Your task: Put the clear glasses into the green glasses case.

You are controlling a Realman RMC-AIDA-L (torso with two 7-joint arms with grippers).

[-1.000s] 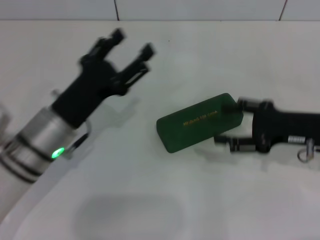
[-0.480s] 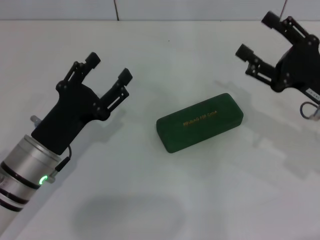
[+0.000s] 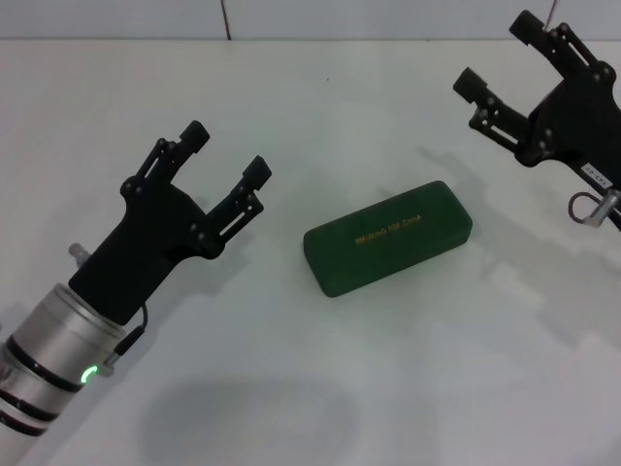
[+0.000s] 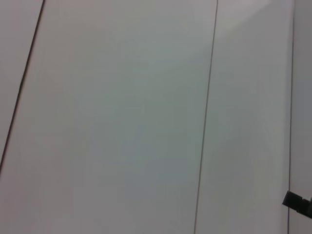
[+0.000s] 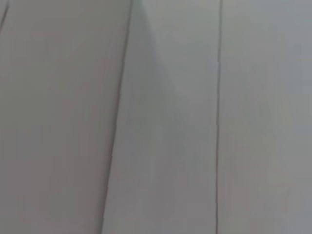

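Note:
The green glasses case (image 3: 387, 238) lies shut on the white table in the head view, gold lettering on its lid. The clear glasses are out of view. My left gripper (image 3: 226, 152) hovers left of the case, open and holding nothing. Raised at the far right, behind the case, my right gripper (image 3: 497, 53) is also open and holds nothing. Both wrist views show pale wall panels with seams.
The white table (image 3: 320, 388) spreads around the case. A tiled wall (image 3: 388, 17) runs along its far edge. A small dark part (image 4: 298, 202) pokes into the corner of the left wrist view.
My right gripper has left the case's right end and lifted up and back to the far right. The left arm dropped lower and shifted slightly toward the case. The case stays shut.

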